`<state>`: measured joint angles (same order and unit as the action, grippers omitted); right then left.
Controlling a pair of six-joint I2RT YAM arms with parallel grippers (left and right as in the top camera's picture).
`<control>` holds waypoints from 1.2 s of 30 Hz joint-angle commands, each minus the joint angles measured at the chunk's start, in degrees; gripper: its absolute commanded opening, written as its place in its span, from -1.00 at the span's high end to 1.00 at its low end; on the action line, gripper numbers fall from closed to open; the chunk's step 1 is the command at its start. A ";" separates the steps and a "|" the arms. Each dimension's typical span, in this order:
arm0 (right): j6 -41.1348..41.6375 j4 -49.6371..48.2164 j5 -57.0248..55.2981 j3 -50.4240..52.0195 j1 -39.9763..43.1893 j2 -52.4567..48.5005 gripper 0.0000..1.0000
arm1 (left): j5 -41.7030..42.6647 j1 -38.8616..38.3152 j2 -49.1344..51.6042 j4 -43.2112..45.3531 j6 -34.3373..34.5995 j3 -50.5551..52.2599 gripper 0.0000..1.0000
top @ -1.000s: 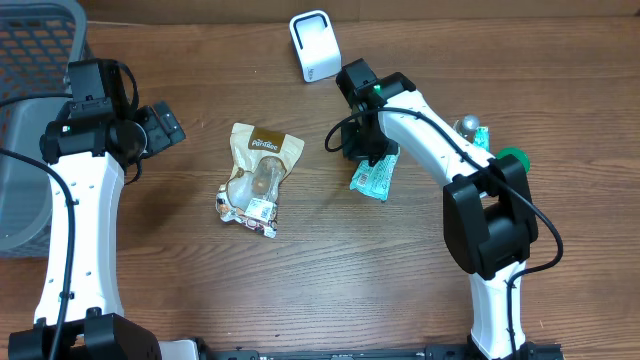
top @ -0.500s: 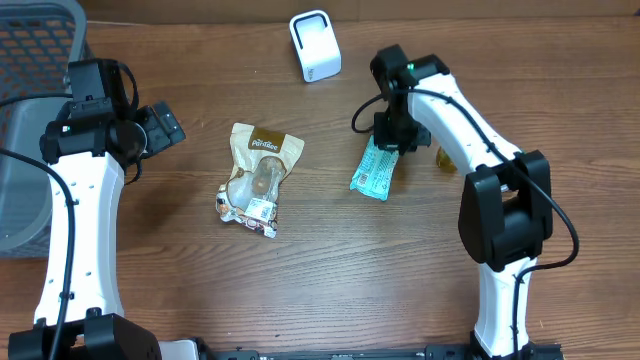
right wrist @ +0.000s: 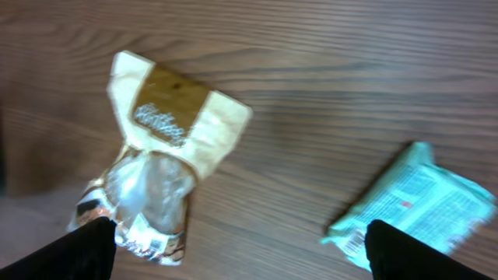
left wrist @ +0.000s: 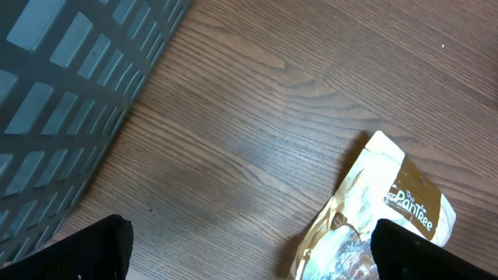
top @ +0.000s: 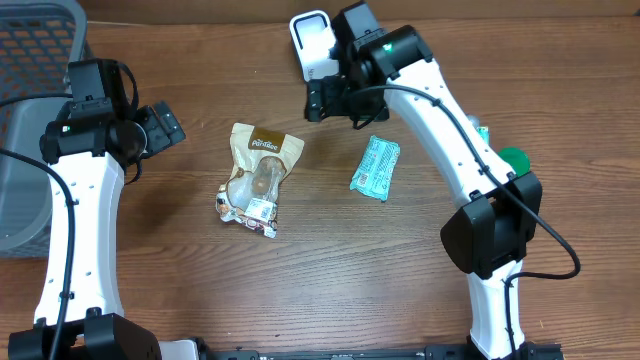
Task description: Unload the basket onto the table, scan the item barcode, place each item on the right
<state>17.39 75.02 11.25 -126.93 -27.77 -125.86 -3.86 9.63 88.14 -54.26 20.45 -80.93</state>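
Beside the white scanner (top: 314, 45), the right claw (top: 325, 100) now hangs released, having dropped the teal packet (top: 376, 167) on the worktop (top: 330, 260), so the tan pouch (top: 255, 180) probably comes next.

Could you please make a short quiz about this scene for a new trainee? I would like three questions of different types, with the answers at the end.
1. True or false: the right gripper is holding the teal packet.
2. Which of these lies nearest to the left gripper? A) the beige snack bag B) the teal packet C) the white scanner
3. Fill in the word: at the upper left of the overhead view stands a grey ___.

Key
1. False. The right gripper is open and empty, and the packet lies apart from it.
2. A
3. basket
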 commanded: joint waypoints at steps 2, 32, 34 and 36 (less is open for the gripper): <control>0.24 -2.03 2.16 -0.74 -3.85 0.44 -1.00 | -0.13 0.11 -0.39 0.13 -0.74 -0.46 -0.99; 7.65 -30.64 -11.65 17.42 -15.69 -8.00 -1.00 | -0.13 0.11 -0.39 0.13 -0.74 -0.46 -0.99; 5.95 -34.23 -11.65 19.52 -15.67 -8.00 -1.00 | -0.13 0.09 -0.39 0.13 -0.74 -0.46 -0.99; 4.63 -35.30 -11.93 20.79 -15.67 -8.00 -1.00 | -0.15 0.11 -0.39 0.13 -0.74 -0.46 -0.99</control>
<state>24.14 40.49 0.30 -107.81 -43.00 -133.80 -3.86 9.63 88.14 -54.26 20.45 -80.93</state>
